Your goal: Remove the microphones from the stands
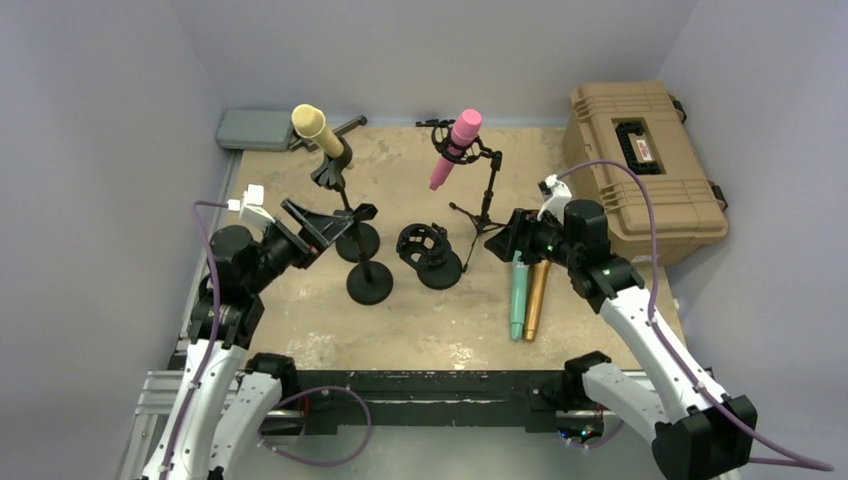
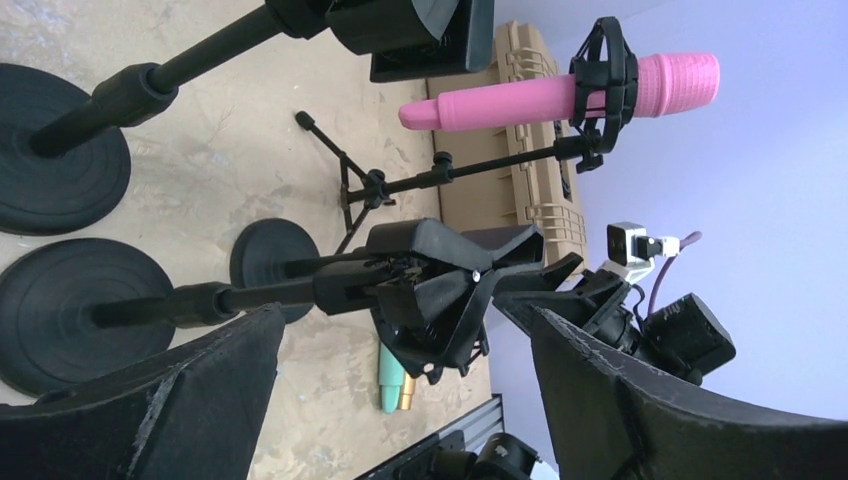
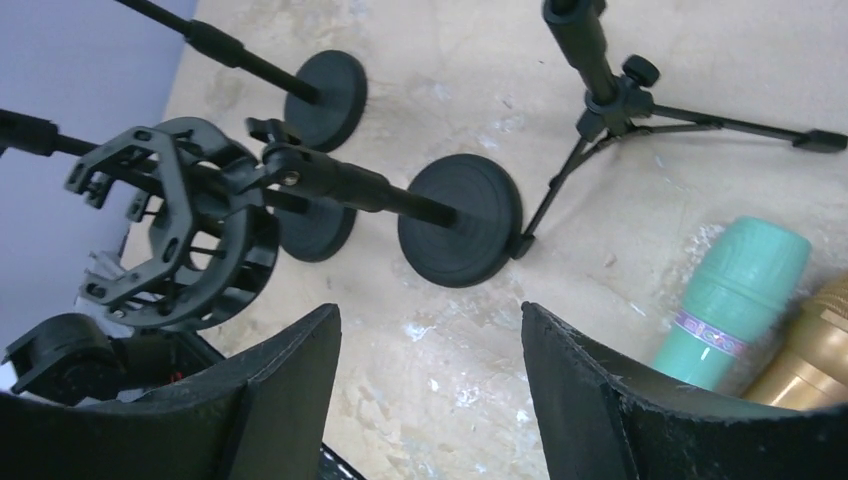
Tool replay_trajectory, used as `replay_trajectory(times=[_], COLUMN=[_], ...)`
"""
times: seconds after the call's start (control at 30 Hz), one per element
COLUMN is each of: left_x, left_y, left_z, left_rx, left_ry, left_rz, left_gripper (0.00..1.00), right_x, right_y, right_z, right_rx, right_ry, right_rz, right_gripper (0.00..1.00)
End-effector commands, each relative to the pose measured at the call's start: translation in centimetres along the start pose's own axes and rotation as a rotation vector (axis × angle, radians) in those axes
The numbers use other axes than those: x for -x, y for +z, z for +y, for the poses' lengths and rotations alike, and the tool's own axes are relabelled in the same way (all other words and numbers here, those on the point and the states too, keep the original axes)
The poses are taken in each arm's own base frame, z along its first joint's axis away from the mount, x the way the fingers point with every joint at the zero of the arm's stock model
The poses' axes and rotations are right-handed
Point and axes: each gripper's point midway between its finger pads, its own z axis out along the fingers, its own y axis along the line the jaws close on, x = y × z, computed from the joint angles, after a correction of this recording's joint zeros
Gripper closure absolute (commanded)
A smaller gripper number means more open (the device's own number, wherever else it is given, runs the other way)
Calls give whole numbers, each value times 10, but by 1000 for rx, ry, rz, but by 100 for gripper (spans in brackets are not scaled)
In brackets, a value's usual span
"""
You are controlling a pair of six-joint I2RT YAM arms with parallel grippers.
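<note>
Two robot arms work over a scuffed table (image 1: pixel 300 325). The pink microphone (image 1: pixel 455 148) sits tilted in the cradle of a tripod stand (image 1: pixel 487 205); a yellow microphone (image 1: pixel 318 128) is clipped to a round-based stand at rear left. The left gripper (image 1: pixel 335 222) gapes wide before an empty clip stand (image 2: pixel 440 290). The right gripper (image 3: pixel 428 310), jaws apart and holding nothing, hovers beside teal (image 1: pixel 518 295) and gold (image 1: pixel 537 295) microphones lying side by side on the table.

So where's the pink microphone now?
The pink microphone sits clipped on the tripod stand, back centre of the top view, left of the tan case.
</note>
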Motion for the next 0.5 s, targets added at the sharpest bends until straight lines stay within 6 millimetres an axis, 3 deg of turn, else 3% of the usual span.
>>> replay_trajectory(times=[0.0, 0.27, 0.47], left_x=[11, 15, 17], left_y=[4, 16, 20], left_z=[-21, -11, -4], left_rx=[-84, -39, -4], left_ry=[-21, -27, 19], left_rz=[-30, -34, -28], left_gripper=[10, 22, 26], right_x=[5, -6, -7], right_y=[-2, -1, -5], right_z=[22, 33, 42], right_rx=[119, 200, 240], right_ry=[-8, -29, -46], right_rz=[-9, 45, 40], right_gripper=[36, 40, 41])
